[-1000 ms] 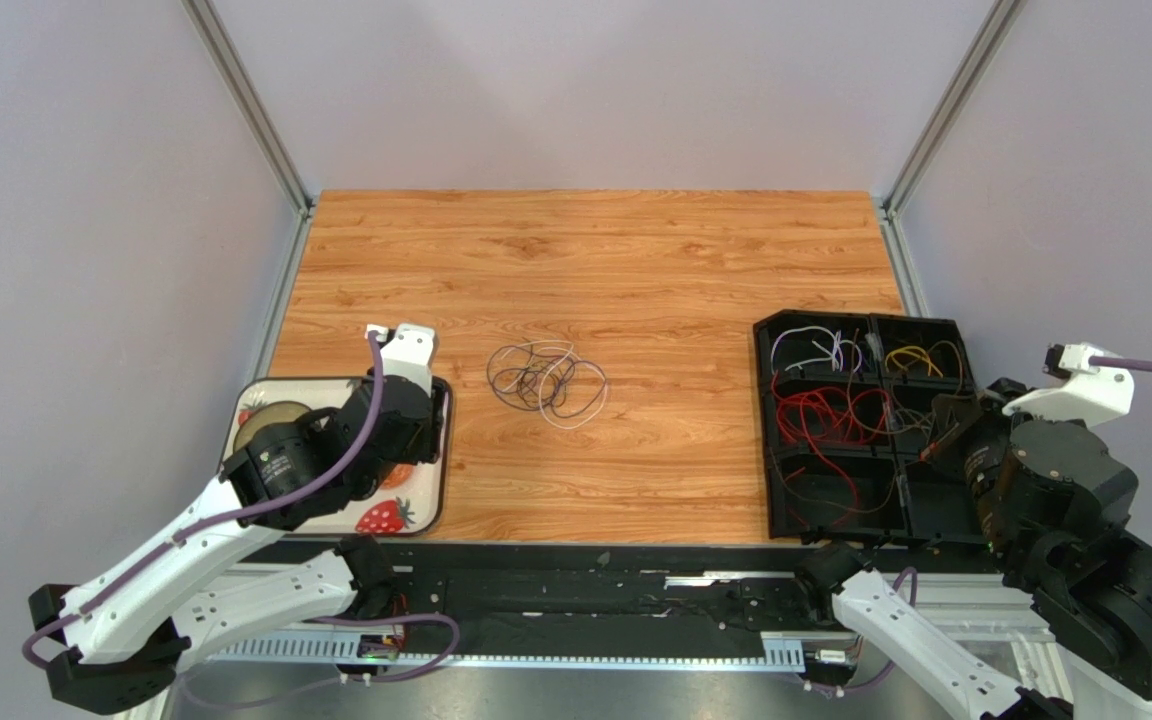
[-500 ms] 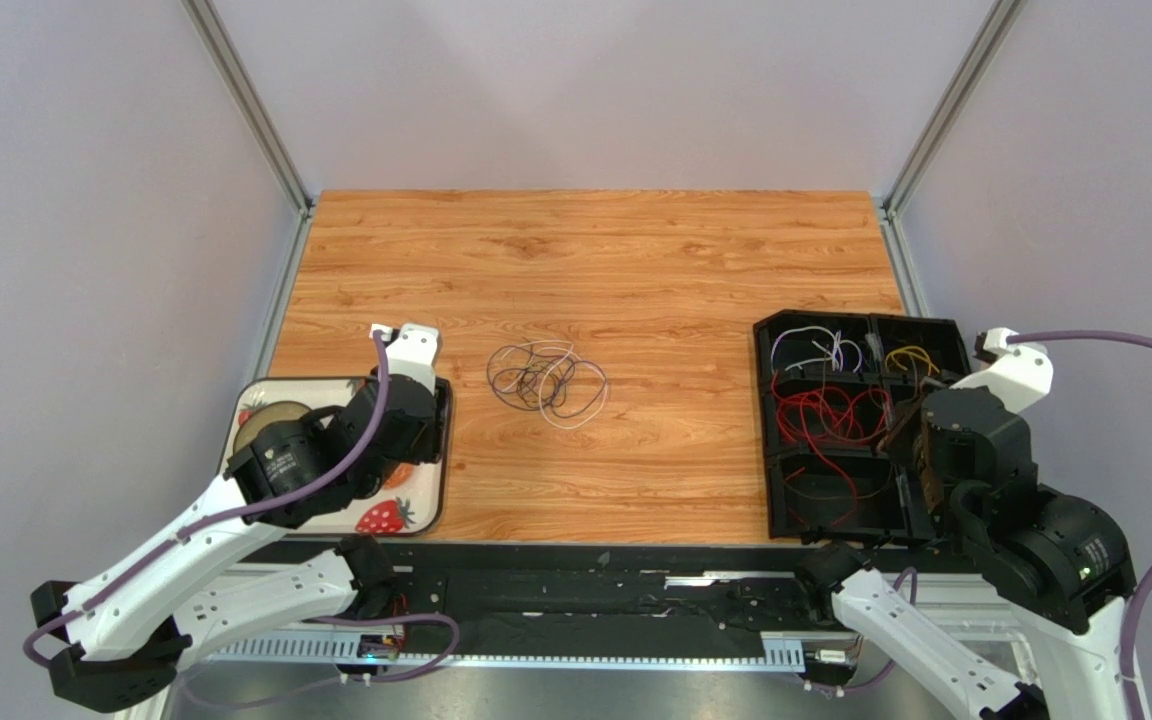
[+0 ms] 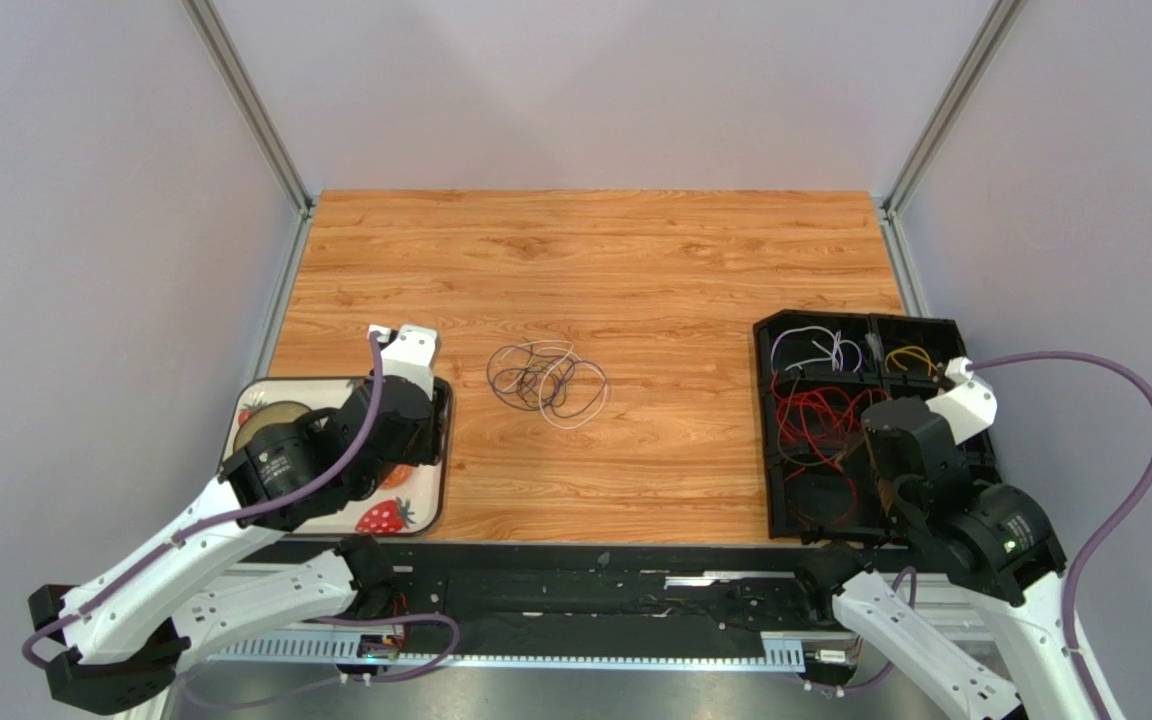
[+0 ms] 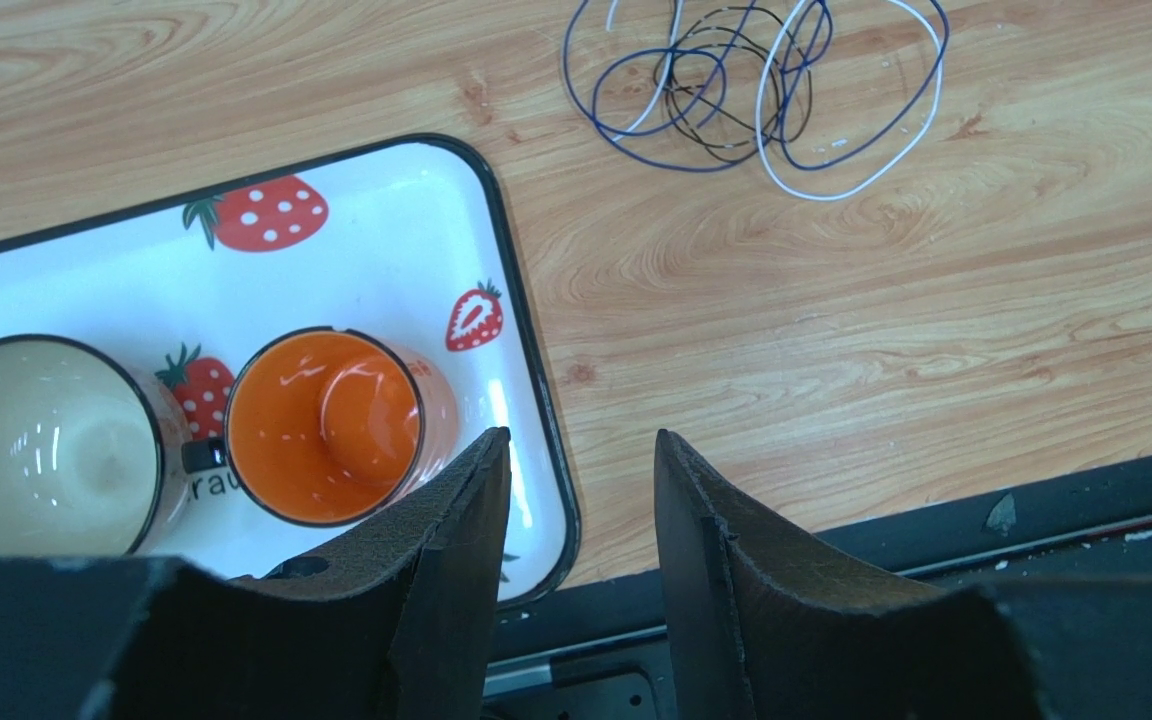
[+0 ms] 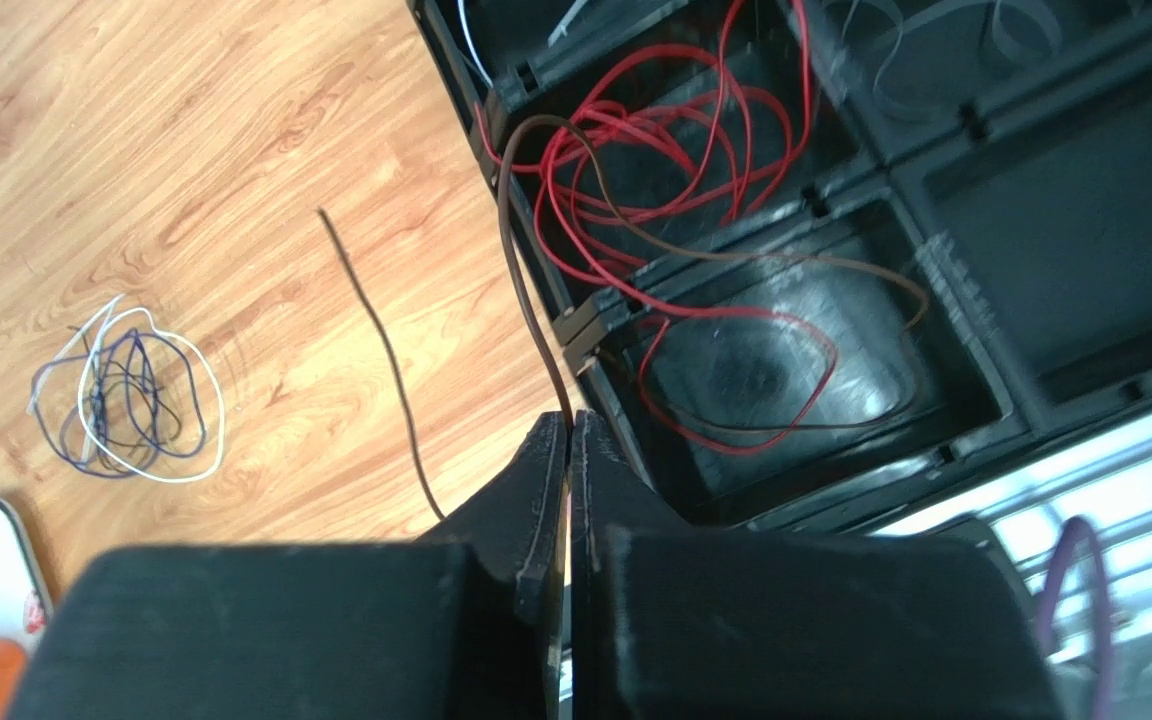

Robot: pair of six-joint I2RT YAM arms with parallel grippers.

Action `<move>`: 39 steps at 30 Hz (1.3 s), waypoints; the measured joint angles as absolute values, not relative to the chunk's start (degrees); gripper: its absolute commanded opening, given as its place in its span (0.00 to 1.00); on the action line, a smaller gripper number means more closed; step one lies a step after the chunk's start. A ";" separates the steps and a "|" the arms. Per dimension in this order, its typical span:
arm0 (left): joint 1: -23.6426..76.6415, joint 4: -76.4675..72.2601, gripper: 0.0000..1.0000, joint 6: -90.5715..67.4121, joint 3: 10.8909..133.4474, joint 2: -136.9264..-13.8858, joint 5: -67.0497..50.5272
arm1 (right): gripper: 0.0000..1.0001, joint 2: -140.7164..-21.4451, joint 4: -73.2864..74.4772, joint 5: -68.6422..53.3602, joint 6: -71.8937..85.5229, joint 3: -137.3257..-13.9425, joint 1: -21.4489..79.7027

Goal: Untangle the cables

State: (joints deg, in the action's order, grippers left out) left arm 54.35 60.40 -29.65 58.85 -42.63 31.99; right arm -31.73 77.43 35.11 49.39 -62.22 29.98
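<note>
Wood-grain table (image 3: 612,255) fills the overhead view, and at its middle lies the tangle of cables (image 3: 548,381) – thin dark, blue and white loops heaped on each other, well apart from both arms. At the right of that frame stands a black organiser box (image 3: 761,435), with red cables (image 3: 823,408) in its middle-left compartment, white cables (image 3: 815,353) at its upper left and yellow cables (image 3: 913,360) at its upper right.

From above, the right arm hides its own fingers. The right wrist view settles it: the right gripper (image 5: 569,435) is clenched on a brown cable (image 5: 515,210), which rises from the fingertips to the box's wall and bends into the compartment with the red strands. A second brown strand (image 5: 387,360) runs over the wood to the left of the fingers; whether it is the same cable's other end cannot be told. The tangle sits at the lower left of this frame.

The left wrist view shows what the overhead one hides under the left arm – a strawberry-print tray (image 4: 387,225) holding an orange cup (image 4: 322,425) and, beside it, a cream cup (image 4: 34,446). The left gripper (image 4: 579,450) hangs over the tray's right rim with its jaws apart and nothing between them. The tangle lies at the upper right of that frame.
</note>
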 measured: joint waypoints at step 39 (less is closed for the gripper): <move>54.35 59.77 0.49 -29.23 58.63 -38.57 31.40 | 0.00 -68.36 77.34 34.89 69.30 -52.23 6.50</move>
